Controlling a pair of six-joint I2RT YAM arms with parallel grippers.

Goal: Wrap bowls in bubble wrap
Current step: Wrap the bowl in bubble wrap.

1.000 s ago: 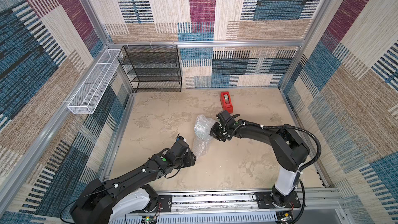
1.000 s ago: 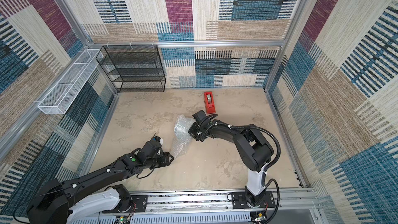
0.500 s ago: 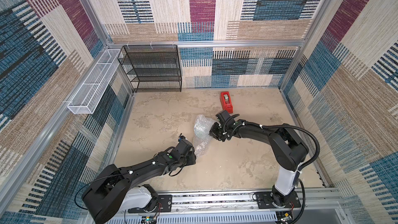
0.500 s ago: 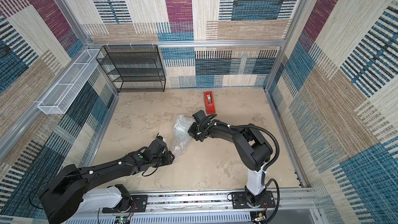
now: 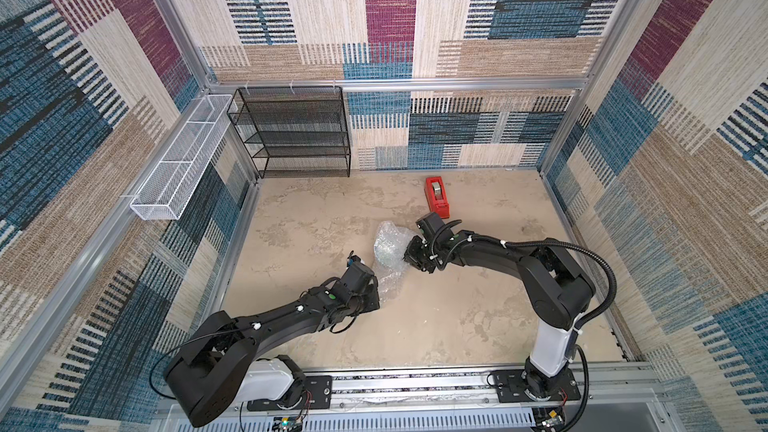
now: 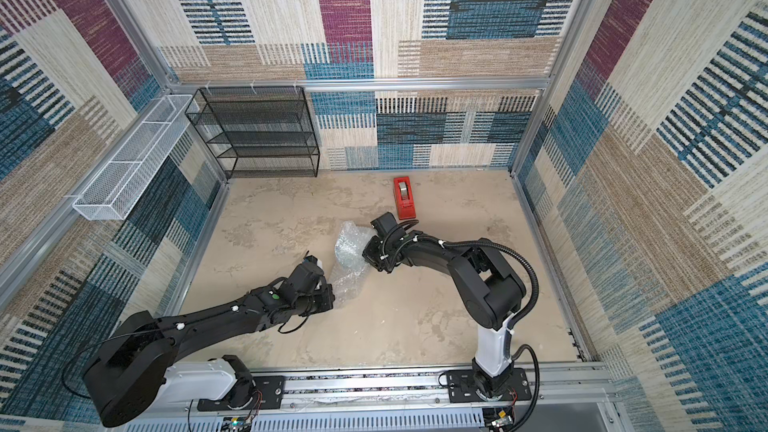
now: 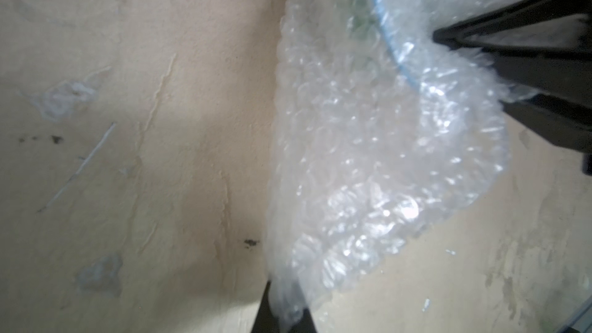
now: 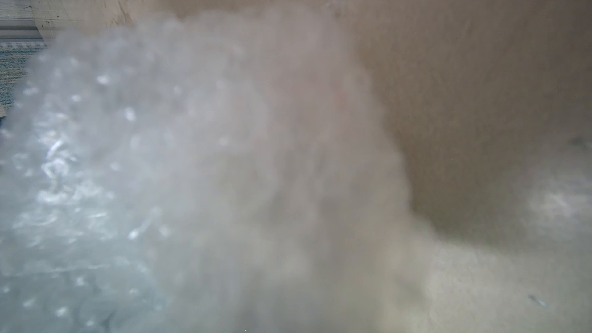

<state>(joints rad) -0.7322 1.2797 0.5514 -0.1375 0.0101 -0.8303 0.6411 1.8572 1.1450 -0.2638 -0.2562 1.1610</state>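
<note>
**Top views**
- Bubble wrap (image 5: 388,251): crumpled around the bowl (image 5: 384,248), whose green shows faintly through it. The bundle sits on the table (image 5: 457,326) near the red tape dispenser (image 5: 437,197), on the side toward my bases.
- My right claw (image 5: 409,258): between the dispenser and the bundle, clamped on the bundle's near edge. I judge this is to steady the bowl while the sheet goes round it.
- My left claw (image 5: 377,303): beyond the bundle from the dispenser, at the sheet's loose tail.

**Left wrist view**
- Left claw (image 7: 282,318): closed tight on a corner of the wrap, probably so the tail can be drawn over the bowl.
- Bowl (image 7: 362,20): its rim shows as a bluish arc under the bubbles.
- Right claw's dark fingers (image 7: 512,36): wrap gathered between them at that rim.

**Right wrist view**
- Wrap only (image 8: 144,187), blurred and close against the lens. Neither the claw nor the dispenser is visible here.
</note>
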